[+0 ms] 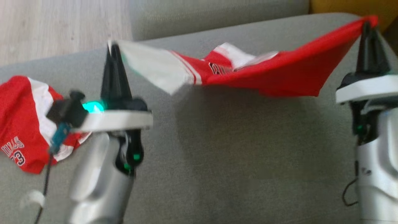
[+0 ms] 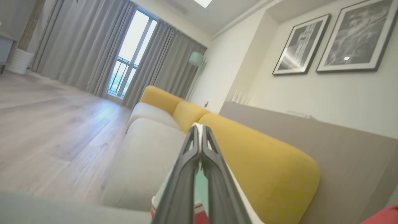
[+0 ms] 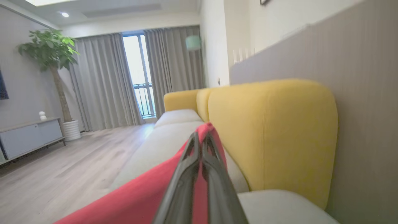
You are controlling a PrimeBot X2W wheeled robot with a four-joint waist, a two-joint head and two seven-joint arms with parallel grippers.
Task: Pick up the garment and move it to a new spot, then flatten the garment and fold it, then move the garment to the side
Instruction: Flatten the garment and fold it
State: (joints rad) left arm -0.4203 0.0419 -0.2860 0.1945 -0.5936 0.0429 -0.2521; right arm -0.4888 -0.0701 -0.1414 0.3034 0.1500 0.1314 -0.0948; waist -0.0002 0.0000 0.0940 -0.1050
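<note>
While the red-and-white jersey garment (image 1: 279, 68) hangs stretched above the grey sofa seat's (image 1: 217, 140) far edge, corners pinched tight by left gripper (image 1: 113, 46) and right gripper (image 1: 367, 23), pickup looks done; flattening, folding and the side move are left, I reckon.

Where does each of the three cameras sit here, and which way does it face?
Head: on the robot's head, looking down at the grey sofa seat; left gripper and right gripper stretch a red-and-white garment between them; a second garment lies at the left.
Left wrist: looks along the sofa towards the window; its fingers pinch white cloth.
Right wrist: faces likewise, plant at the left; its fingers pinch red cloth.
Shared: both wrist views show the yellow backrest and window.
</note>
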